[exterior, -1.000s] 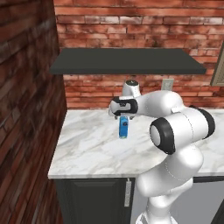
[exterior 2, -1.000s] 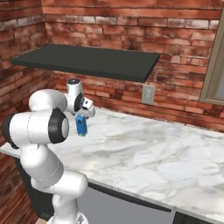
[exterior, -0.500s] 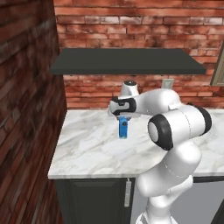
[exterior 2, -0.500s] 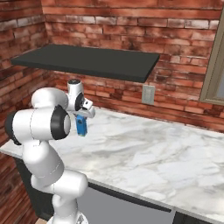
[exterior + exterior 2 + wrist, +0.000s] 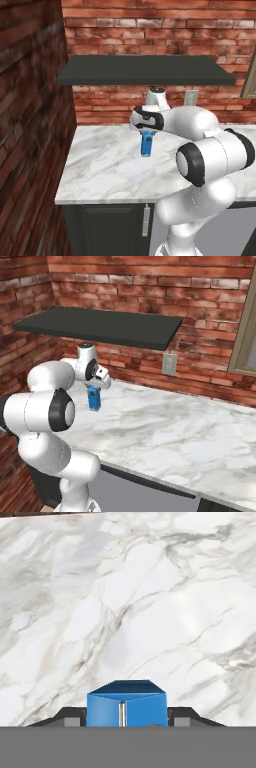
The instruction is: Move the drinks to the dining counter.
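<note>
A slim blue carton [image 5: 146, 145] with a gabled top, one of the drinks, stands upright under my gripper [image 5: 145, 133] over the marble worktop [image 5: 105, 165] near the brick wall. The gripper [image 5: 93, 387] points straight down and is shut on the carton's [image 5: 93, 398] upper part. In the hand view the carton's blue top [image 5: 127, 703] fills the gap between the two dark fingertips [image 5: 75, 717], with my gripper [image 5: 127, 718] centred on it. Whether its base rests on the marble I cannot tell. The dining counter is out of view.
A dark wall shelf [image 5: 145, 70] hangs above the worktop, just over the hand. A brick side wall [image 5: 30, 125] closes the left end. A wall socket [image 5: 169, 363] sits on the back wall. The marble runs on to the right [image 5: 200, 431].
The jaws have gone from open to shut on the blue carton. The hand and carton stay in nearly the same place; the arm's elbow has shifted a little.
</note>
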Available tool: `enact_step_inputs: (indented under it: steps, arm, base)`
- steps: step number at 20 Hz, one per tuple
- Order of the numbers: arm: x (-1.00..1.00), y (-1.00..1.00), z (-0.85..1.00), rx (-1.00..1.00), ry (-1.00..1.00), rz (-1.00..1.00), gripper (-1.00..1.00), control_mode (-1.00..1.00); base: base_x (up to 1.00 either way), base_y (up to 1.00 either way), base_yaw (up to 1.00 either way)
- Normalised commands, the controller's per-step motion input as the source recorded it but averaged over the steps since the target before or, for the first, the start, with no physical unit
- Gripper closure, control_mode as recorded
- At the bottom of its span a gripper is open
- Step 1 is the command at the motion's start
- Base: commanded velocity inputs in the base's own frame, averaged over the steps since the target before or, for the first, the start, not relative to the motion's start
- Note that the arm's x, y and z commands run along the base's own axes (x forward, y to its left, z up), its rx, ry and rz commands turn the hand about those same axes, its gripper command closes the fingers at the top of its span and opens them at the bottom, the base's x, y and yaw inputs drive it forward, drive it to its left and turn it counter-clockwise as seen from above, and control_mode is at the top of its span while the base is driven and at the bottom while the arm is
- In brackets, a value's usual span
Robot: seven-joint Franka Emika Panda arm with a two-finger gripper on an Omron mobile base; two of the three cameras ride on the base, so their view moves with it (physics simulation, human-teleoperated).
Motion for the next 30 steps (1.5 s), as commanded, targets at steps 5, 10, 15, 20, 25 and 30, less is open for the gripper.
enact_step_inputs:
  steps: [5, 10, 15, 20, 25, 30]
  arm:
    - [-0.78, -0.24, 0.9, 0.0, -0.1, 0.0, 1.0, -1.0]
    - [-0.75, -0.17, 0.8, 0.0, 0.07, 0.0, 1.0, -1.0]
    - [-0.74, -0.21, 0.91, 0.0, 0.31, 0.0, 1.0, -1.0]
    - [-0.46, -0.08, 0.33, -0.03, 0.17, 0.0, 1.0, -1.0]
    - [-0.34, -0.3, 0.08, -0.17, 0.0, 0.0, 1.0, -1.0]
    - [-0.16, -0.27, 0.03, -0.08, -0.01, 0.0, 1.0, 1.0]
  base:
    - [0.0, 0.0, 0.0]
    - [0.0, 0.0, 0.0]
    - [0.0, 0.0, 0.0]
    - [0.0, 0.0, 0.0]
    - [0.0, 0.0, 0.0]
    - [-0.3, -0.5, -0.1]
